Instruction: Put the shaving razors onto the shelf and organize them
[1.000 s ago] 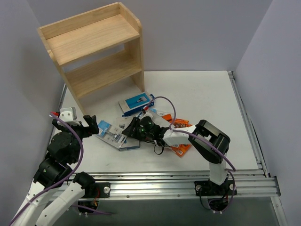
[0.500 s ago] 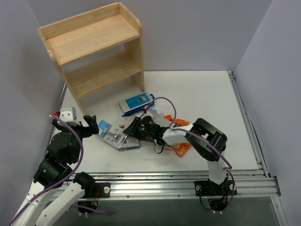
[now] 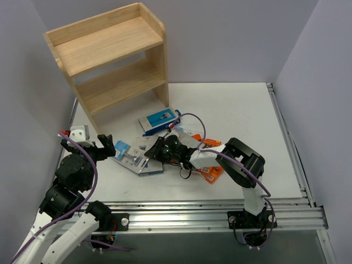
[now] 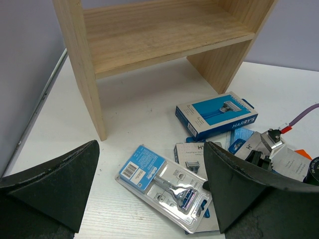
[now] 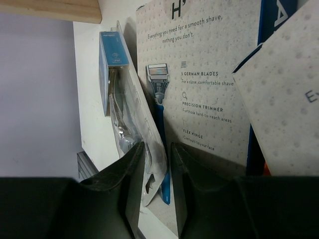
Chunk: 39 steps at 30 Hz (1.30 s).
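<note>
Your shelf holds 0 razor packs; all lie heaped near the table centre. Left gripper is spread and empty; right gripper seemingly pinches the blister pack.

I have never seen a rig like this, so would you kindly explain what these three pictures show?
These are two robot arms bolted at the near edge of a white table. The overhead picture looks down from behind them: left arm, right arm. The other two come from cameras on the wrists, each looking past its own pincer. At the back stands a wooden shelf, no packs on it. In front lies a loose pile of razor packs: a blue box, a grey box, a clear blister pack and orange boxes. The left pincer is wide open and holds nothing. The right pincer is almost closed around the blister pack's edge; whether it grips it I cannot tell.
</note>
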{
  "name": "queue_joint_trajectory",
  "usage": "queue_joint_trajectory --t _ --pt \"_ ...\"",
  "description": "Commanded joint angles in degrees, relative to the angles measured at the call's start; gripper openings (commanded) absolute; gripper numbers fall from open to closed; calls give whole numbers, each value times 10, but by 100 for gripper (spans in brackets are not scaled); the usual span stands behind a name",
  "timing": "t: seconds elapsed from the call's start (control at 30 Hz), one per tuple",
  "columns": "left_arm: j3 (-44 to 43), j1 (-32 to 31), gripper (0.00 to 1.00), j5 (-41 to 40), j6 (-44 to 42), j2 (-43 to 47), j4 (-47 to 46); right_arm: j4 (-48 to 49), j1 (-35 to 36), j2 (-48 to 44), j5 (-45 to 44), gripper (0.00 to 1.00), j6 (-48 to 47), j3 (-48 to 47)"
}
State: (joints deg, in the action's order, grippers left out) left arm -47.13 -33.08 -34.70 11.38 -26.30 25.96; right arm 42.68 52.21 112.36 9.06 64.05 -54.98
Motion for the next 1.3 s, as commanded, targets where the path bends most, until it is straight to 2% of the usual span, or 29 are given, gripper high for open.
queue_joint_trajectory --t 0.0,0.13,0.17,0.23,0.83,1.07,1.27 --pt "-20 -2 95 -8 0 -4 -7 -63 7 29 6 24 -23 3" --pt "-19 -2 94 -11 0 -3 -7 -60 8 26 14 15 -25 2" --pt "-19 -1 94 -11 -1 -3 -7 -55 7 24 17 7 -25 2" --pt "-19 -2 95 -13 -1 -3 -7 -52 7 20 25 0 -24 1" --pt "-6 -2 95 -74 -12 20 -23 -67 -41 -87 105 0 23 -50" --pt "15 -2 95 -103 -27 58 -47 -175 -65 -150 112 0 -2 -105" --pt "16 -2 95 -114 -33 42 -46 -242 -81 -200 99 0 -19 -149"
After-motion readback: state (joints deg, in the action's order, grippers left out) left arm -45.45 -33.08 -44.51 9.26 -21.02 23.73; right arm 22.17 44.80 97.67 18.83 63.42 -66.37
